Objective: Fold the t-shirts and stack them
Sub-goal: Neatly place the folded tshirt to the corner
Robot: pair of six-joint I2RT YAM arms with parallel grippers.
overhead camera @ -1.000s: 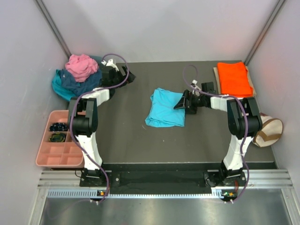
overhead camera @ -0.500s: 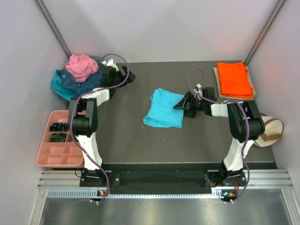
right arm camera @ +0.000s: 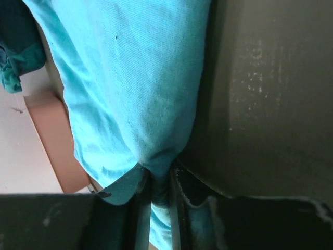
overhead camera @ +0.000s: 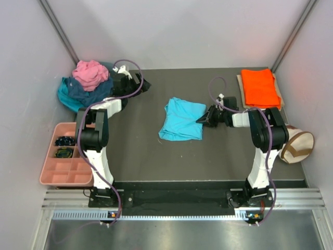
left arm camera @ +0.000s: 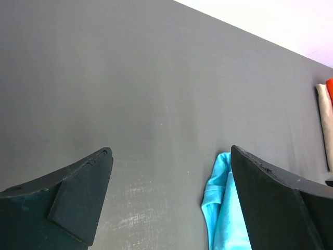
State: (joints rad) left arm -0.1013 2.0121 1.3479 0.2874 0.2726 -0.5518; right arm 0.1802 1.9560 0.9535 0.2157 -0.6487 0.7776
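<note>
Currently the right gripper [overhead camera: 202, 119] is closed to a thin slit on the turquoise shirt [overhead camera: 181, 121] — a bunched fold of its edge is pinched between the fingertips, as shown by the right wrist view. The rest of the shirt is spread flat ahead of those jaws, reaching away toward the left arm's side. Its long axis is judged to run crosswise to the fingers, near to far. It is only loosely folded, rumpled at the far corner, not squared up.

The left gripper [left arm camera: 170, 156] is held fully open with nothing between the jaws, well apart from the work, beside the pile [overhead camera: 86, 83] of unfolded shirts. The turquoise shirt is seen ahead of it, off toward its right-hand jaw. The right arm is by far the nearer one.

The orange shirt [overhead camera: 259, 87], folded, lies behind the right jaws toward the far right corner — any carry to it would have to be made backward from this grip, free cloth trailing. Risk judged: the fold may be pulled open by a single-edge pinch.
</note>
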